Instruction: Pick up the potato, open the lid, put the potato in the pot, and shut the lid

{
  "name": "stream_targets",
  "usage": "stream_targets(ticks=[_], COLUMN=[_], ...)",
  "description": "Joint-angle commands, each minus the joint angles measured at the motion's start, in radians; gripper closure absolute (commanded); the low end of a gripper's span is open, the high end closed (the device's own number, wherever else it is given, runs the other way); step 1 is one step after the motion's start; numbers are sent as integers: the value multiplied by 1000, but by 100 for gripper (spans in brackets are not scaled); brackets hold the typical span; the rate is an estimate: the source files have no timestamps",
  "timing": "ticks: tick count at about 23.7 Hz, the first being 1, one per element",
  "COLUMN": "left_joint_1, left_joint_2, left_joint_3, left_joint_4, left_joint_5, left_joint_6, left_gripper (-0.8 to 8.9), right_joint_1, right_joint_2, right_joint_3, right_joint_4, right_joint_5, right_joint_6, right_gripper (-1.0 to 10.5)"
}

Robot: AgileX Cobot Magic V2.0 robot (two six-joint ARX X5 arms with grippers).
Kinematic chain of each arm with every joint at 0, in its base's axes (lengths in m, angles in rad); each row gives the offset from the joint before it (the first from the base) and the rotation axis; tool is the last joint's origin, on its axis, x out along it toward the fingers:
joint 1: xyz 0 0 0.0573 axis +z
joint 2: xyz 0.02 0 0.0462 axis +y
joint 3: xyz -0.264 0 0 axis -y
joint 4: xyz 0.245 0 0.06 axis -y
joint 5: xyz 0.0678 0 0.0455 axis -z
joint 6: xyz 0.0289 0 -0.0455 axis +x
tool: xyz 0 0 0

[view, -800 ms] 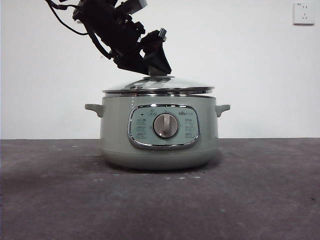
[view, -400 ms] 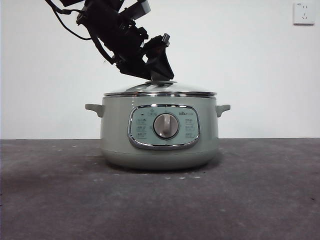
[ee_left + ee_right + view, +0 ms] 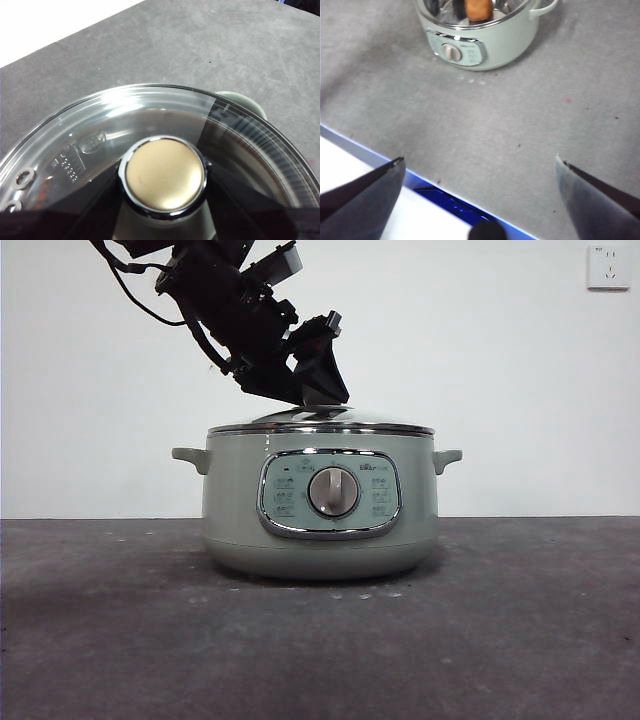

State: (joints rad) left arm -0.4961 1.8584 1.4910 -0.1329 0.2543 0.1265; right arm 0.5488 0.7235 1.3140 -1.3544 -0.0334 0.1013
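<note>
The sage-green pot [image 3: 320,540] stands mid-table with the glass lid [image 3: 320,422] lying flat on its rim. My left gripper [image 3: 322,398] reaches down from the upper left and is shut on the lid's knob [image 3: 165,175]. In the left wrist view its dark jaws press both sides of the knob, over the glass [image 3: 150,110]. The orange-brown potato [image 3: 478,9] lies inside the pot [image 3: 485,40], seen through the lid in the right wrist view. My right gripper [image 3: 480,170] is open and empty, by the table's front edge.
The dark grey table [image 3: 520,620] spreads around the pot. A side handle [image 3: 240,100] sticks out past the lid's rim. A wall socket [image 3: 608,265] sits at the upper right. The table's blue-lit edge [image 3: 445,200] runs under the right gripper.
The lid has gone from tilted with one side raised to lying flat on the pot's rim. The left gripper stayed on the knob, and the pot shifted very slightly right.
</note>
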Motion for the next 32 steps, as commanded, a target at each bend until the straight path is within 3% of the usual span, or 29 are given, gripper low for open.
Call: stream_targets(ticks=[1, 3, 4, 20, 22, 24, 28, 32], left_joint_1=[-7, -6, -6, -2, 2, 4, 7, 7], left_joint_2=[27, 27, 27, -25, -44, -59, -124, -280], left_joint_3=[3, 3, 3, 5, 5, 5, 5, 5], left_joint_4=[5, -7, -11, -38, -39, -39, -118, -328], left_joint_5=[8, 7, 7, 7, 7, 7, 7, 9], left_joint_6=[12, 12, 12, -3, -3, -3, -5, -4], left_gripper=[727, 525, 495, 487, 393, 373, 373, 373], right_joint_1=[1, 1, 1, 1, 1, 1, 1, 1], right_joint_2=[-2, -2, -2, -2, -2, -2, -2, -2], right_joint_3=[-10, -10, -10, -10, -10, -10, -10, -10], right_joint_4=[-23, -23, -23, -23, -23, -23, -23, -23], right_joint_5=[12, 12, 12, 13, 16, 16, 16, 16], right_joint_6=[4, 4, 4, 4, 4, 4, 4, 3], right_gripper=[447, 447, 447, 447, 447, 447, 447, 447])
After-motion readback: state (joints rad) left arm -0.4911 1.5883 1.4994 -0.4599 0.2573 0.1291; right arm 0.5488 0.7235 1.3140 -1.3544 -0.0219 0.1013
